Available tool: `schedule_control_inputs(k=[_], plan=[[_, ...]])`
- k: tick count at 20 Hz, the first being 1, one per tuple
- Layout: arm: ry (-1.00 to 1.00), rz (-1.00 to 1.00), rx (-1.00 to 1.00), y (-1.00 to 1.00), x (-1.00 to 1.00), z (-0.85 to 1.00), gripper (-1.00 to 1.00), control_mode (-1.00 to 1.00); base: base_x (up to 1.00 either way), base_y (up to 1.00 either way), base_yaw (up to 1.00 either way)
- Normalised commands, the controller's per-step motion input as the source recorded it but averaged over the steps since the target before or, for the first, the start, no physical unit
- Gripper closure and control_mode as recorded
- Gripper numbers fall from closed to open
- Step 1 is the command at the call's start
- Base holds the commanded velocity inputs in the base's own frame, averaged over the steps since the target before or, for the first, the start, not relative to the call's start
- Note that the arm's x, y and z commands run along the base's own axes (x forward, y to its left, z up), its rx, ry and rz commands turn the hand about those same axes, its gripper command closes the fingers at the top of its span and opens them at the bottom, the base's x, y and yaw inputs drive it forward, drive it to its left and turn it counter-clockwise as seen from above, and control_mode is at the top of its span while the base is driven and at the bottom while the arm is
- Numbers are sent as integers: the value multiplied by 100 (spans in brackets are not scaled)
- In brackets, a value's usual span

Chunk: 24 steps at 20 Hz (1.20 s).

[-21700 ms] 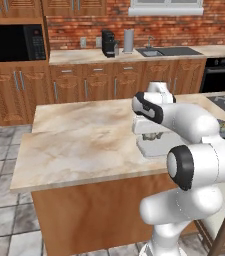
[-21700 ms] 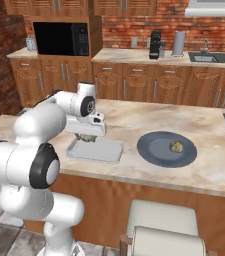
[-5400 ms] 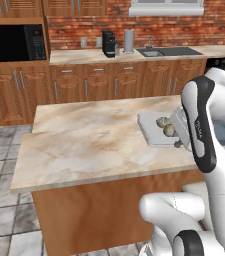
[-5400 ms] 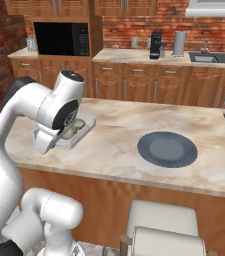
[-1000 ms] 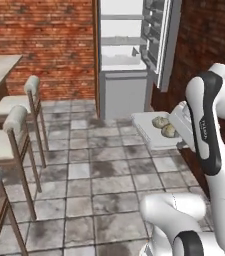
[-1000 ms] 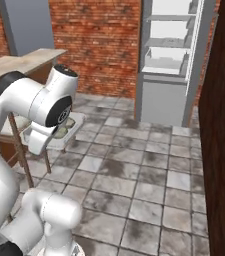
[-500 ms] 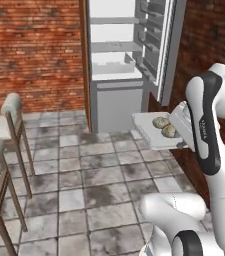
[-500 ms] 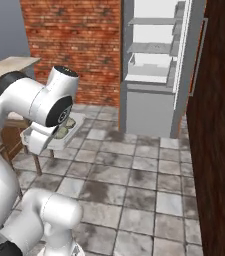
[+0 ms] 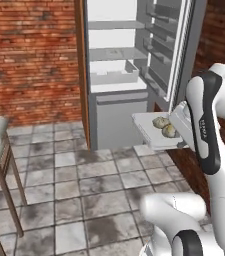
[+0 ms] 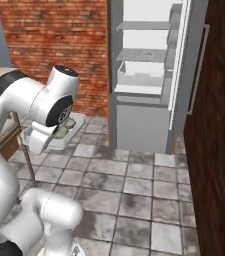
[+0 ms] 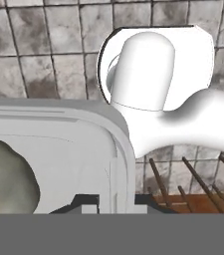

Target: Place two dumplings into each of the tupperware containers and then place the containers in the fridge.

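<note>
Left base view: the white arm holds a tupperware container (image 9: pixel 149 131) level in the air, well above the grey tiled floor (image 9: pixel 84 190), two dumplings (image 9: pixel 165 126) side by side inside. Beyond it stands the open fridge (image 9: pixel 115 75). Hand view shows the gripper (image 11: pixel 114 200) clamped on the tray's rim.

You're seeing the arm covering the right end of the tray (image 9: pixel 149 127) in the left base view, and most of it in the right base view. In the hand view, the left edge is cutting off a dumpling (image 11: pixel 6 177), and the grey band is hiding the fingers (image 11: pixel 86 201) at the rim.
</note>
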Motion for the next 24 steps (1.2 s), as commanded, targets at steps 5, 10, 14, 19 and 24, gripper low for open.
schedule_control_inputs(k=[5,10,14,19,24], plan=[[0,0,0,0,0,0,100,100,100,0,-5],[0,0,0,0,0,0,100,100,90,0,-6],[0,0,0,0,0,0,100,100,88,0,-8],[0,0,0,0,0,0,100,100,87,-13,-10],[0,0,0,0,0,0,100,100,95,-17,-8]])
